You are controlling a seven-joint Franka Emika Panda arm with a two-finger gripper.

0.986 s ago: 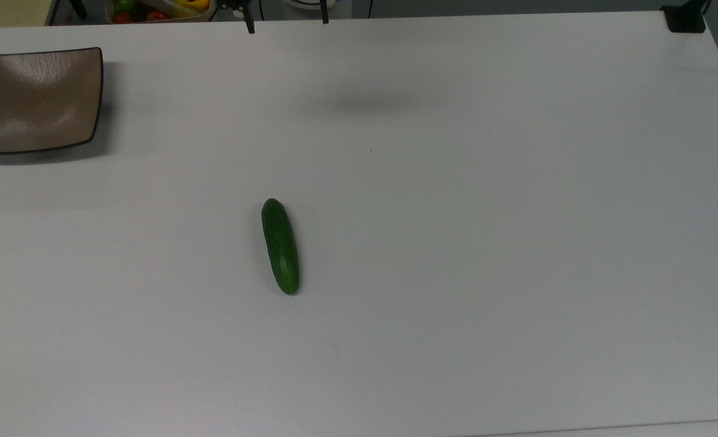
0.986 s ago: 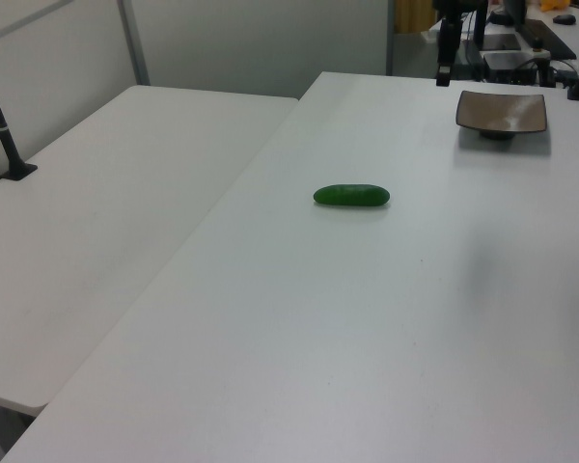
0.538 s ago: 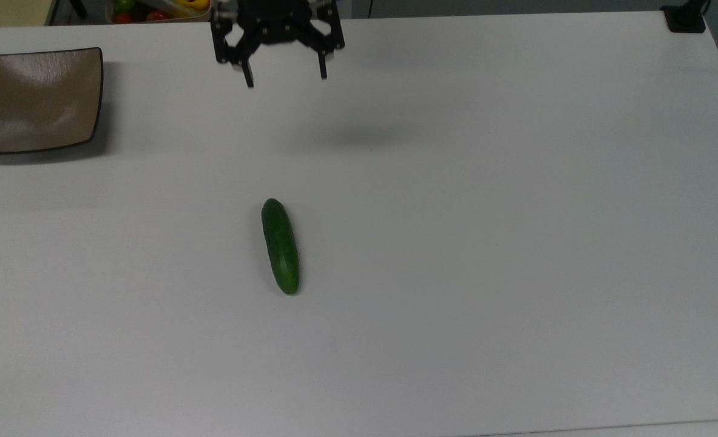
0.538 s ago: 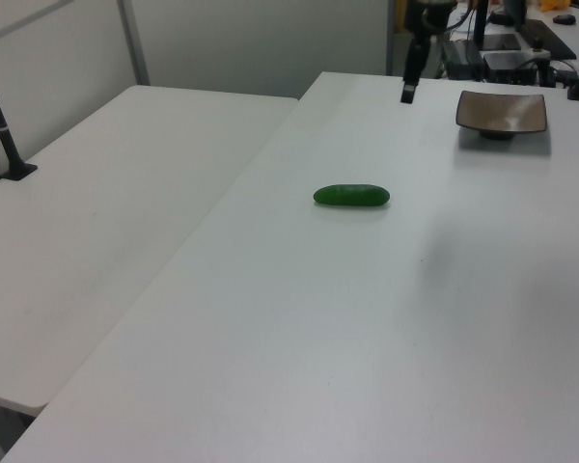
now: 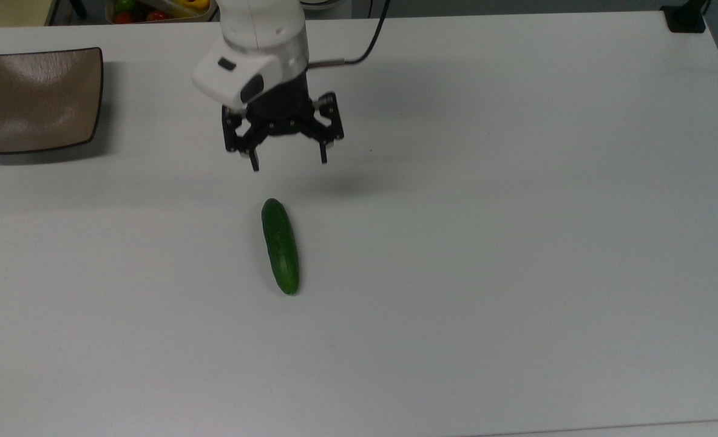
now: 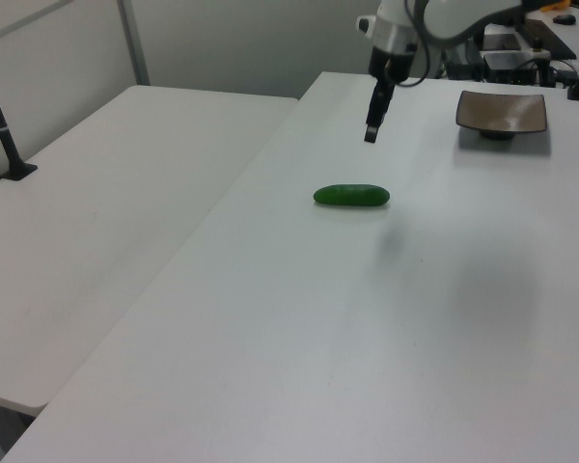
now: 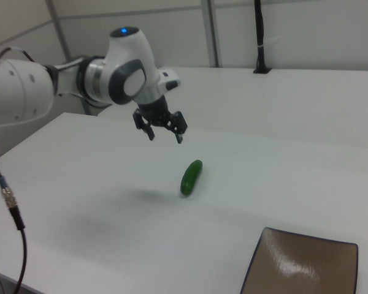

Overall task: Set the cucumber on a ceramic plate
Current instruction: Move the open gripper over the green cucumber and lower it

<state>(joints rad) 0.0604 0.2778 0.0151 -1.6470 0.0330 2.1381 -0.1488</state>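
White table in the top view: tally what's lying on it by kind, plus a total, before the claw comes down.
Short dark green cucumber: 1
Square glossy taupe-brown ceramic plate: 1
Total: 2

Both rest on the white table, well apart; the plate holds nothing. The open black claw hangs above the table just beyond the cucumber's far end.

Cucumber (image 5: 280, 246) mid-table (image 5: 516, 243), plate (image 5: 34, 100) well apart.
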